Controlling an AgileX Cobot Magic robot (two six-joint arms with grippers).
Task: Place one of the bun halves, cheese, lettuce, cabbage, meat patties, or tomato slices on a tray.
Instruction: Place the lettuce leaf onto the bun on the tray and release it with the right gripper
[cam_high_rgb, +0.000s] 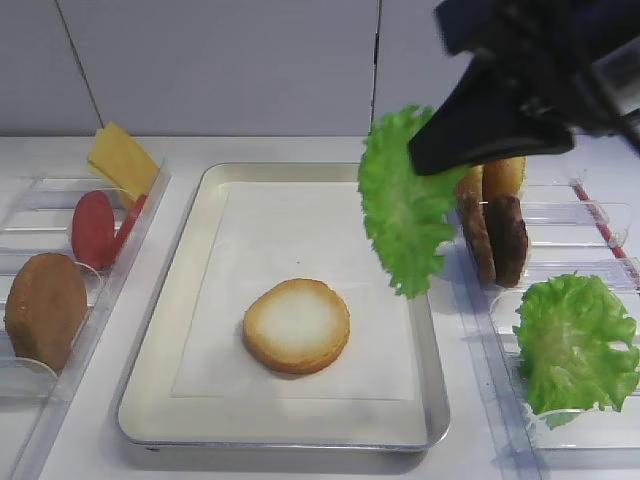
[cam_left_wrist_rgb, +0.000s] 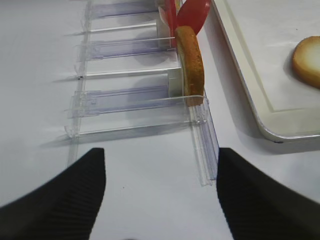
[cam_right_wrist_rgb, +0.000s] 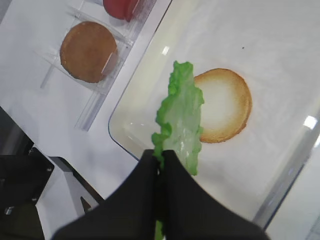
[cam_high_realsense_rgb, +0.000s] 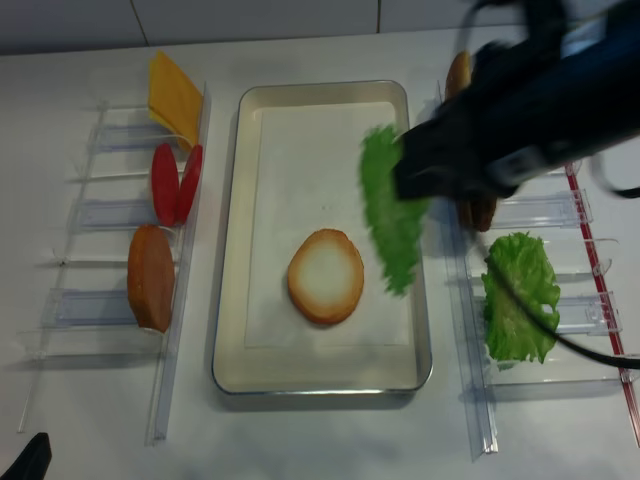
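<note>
Nearest you, the left hand (cam_left_wrist_rgb: 160, 192) shows its fingers spread apart over the white surface (cam_left_wrist_rgb: 125, 165); mid-frame, a cut-face-up bun half (cam_high_rgb: 297, 325) lies on the tray (cam_high_rgb: 190, 262); beyond, your right hand (cam_right_wrist_rgb: 161, 162) is clamped on the lettuce (cam_high_rgb: 402, 198), hanging above the tray's right side

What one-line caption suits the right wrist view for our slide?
Black right end effector shut on frilly bright green lettuce leaf above round pale-faced bun half in cream metal-rimmed tray.
</note>
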